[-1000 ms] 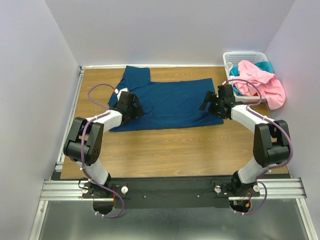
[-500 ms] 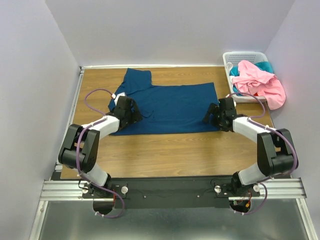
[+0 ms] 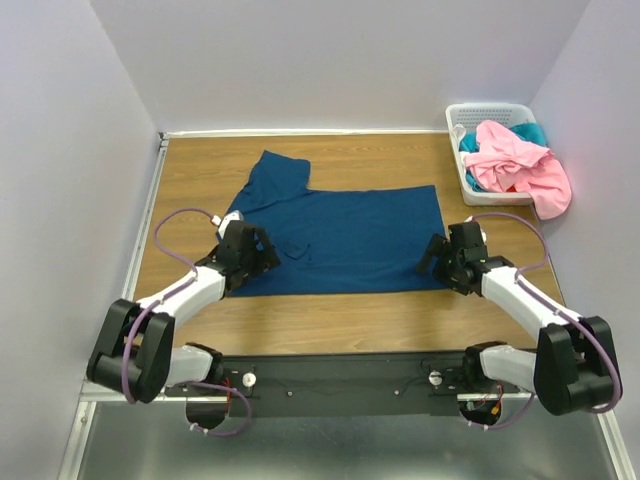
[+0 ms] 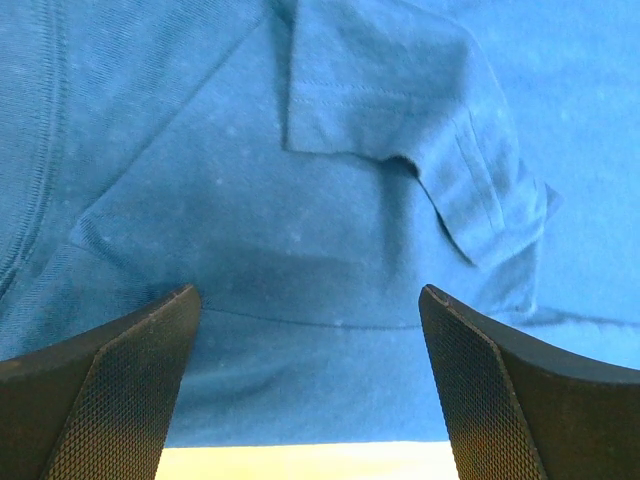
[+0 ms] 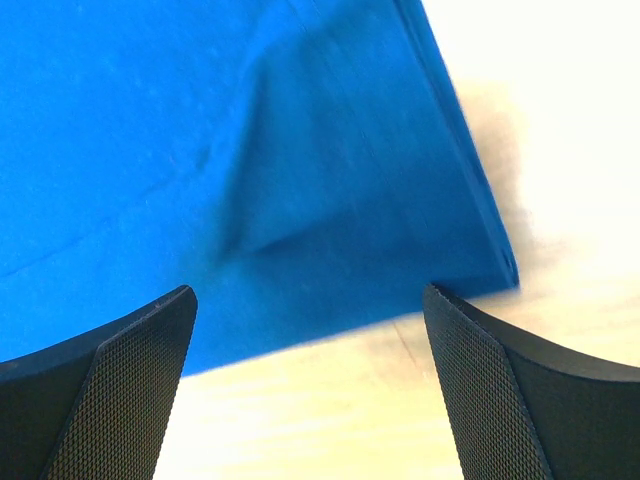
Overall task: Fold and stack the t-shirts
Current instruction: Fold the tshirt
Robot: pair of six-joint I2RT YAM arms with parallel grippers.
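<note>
Top external view: a navy tee [image 3: 340,235] lies spread flat across the middle of a wooden table [image 3: 330,310], roughly a rectangle. At its lower left corner the left gripper [image 3: 266,250] sits low over the cloth. At its lower right corner sits the right gripper [image 3: 434,258]. Both have their jaws wide apart and hold nothing. At the upper right, a white basket [image 3: 490,108] holds a crumpled pink tee [image 3: 520,160] that spills over the rim. A teal tee [image 3: 532,131] peeks out behind it.

Left wrist view: two dark textured fingers [image 4: 130,370] in the bottom corners stand far apart. Blue cloth fills almost the whole frame. A short sleeve [image 4: 400,130] lies folded inward at upper centre. A thin strip of pale table shows along the bottom edge.

Right wrist view: the jaws again stand wide, with nothing between them. The tee's corner points toward the right of the frame, with cloth filling the upper left. Bare table shows at the right and along the bottom. The cloth's edge looks layered, though that is hard to confirm.

Progress, as a judgement: early. One tee is laid out and perhaps partly folded. Two wait in the basket, and no stack exists yet.
</note>
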